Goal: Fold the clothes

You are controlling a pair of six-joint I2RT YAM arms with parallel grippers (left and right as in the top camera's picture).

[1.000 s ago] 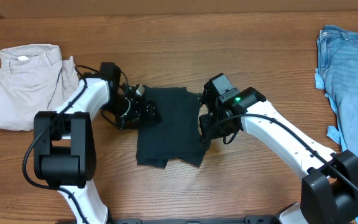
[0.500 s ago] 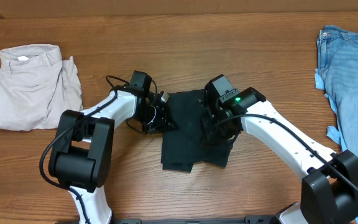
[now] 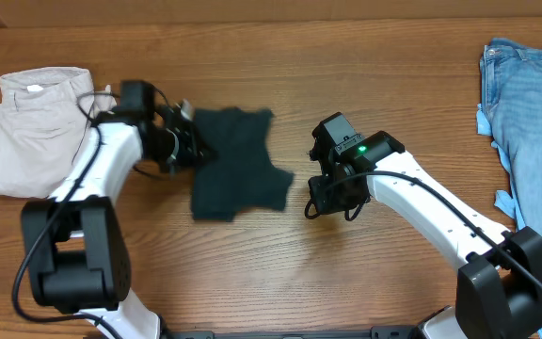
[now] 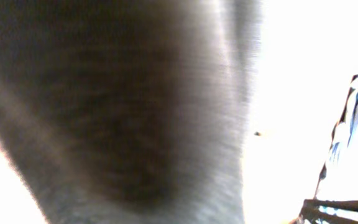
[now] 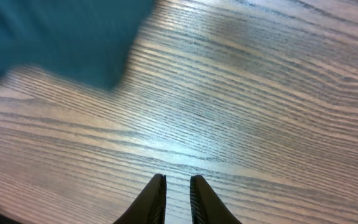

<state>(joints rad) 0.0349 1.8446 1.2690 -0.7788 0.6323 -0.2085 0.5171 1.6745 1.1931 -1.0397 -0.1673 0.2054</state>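
Observation:
The clothes, a black T-shirt (image 3: 238, 165), lie bunched in a rough fold left of the table's middle, plain side up. My left gripper (image 3: 188, 146) is at its left edge, shut on the cloth. Blurred dark fabric (image 4: 117, 112) fills the left wrist view and hides the fingers. My right gripper (image 3: 316, 205) hovers over bare wood just right of the shirt, apart from it. Its fingertips (image 5: 178, 186) stand almost together with nothing between them. A corner of the shirt (image 5: 55, 37) shows at the upper left of the right wrist view.
Pale beige trousers (image 3: 45, 127) lie folded at the far left, close to the left arm. Light-blue jeans (image 3: 530, 122) lie along the right edge. The wooden table (image 3: 280, 273) shows bare wood along the front.
The left gripper closed on the shirt and pulled it left, out from under the right gripper. The right arm stayed in place and now stands over bare wood.

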